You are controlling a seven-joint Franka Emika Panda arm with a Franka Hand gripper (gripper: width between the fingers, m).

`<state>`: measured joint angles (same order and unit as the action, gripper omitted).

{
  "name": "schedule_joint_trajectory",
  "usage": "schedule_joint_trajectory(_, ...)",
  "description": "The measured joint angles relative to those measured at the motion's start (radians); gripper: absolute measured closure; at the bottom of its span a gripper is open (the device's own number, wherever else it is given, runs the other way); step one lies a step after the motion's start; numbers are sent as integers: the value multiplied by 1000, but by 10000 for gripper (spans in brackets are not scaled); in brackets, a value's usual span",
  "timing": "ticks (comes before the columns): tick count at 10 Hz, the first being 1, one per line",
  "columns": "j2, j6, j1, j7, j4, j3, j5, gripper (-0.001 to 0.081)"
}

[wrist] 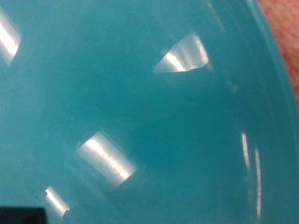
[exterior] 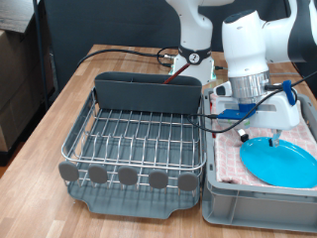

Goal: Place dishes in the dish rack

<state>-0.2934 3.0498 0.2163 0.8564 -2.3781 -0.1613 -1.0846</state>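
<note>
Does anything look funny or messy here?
Nothing looks spilled or broken. The light-blue plate isn't in the dish rack; it lies on the pink checked cloth in the grey crate, at the exterior view's right. The gripper hangs just above it, and the wrist view is filled with blue.

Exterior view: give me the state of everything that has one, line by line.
Plate: tilted in the crate, not in the rack.
Rack: wires hold no dishes.
Caddy: upright at the rack's far end; contents unseen.
Crate: cloth-lined, holding the plate.
Claw: just above the plate; a finger visible.
</note>
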Motion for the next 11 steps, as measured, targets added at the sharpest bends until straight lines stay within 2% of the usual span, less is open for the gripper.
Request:
schedule_joint_trajectory(1, 0, 0, 2, 8, 0, 4, 4, 252)
schedule_joint_trajectory(2, -1, 0, 10, 26, 0, 15, 13, 252)
schedule_joint_trajectory(3, -4, 0, 24, 56, 0, 30, 35, 490)
schedule_joint_trajectory(4, -7, 0, 35, 79, -3, 43, 52, 490)
schedule_joint_trajectory(5, -9, 0, 39, 83, -6, 46, 54, 670)
schedule_joint_trajectory(6, -9, 0, 39, 83, -6, 45, 54, 670)
schedule_joint_trajectory(7, -9, 0, 39, 83, -6, 44, 54, 766)
schedule_joint_trajectory(9, -5, 0, 46, 98, -9, 57, 77, 766)
schedule_joint_trajectory(11, 16, -14, 86, 179, -25, 112, 177, 766)
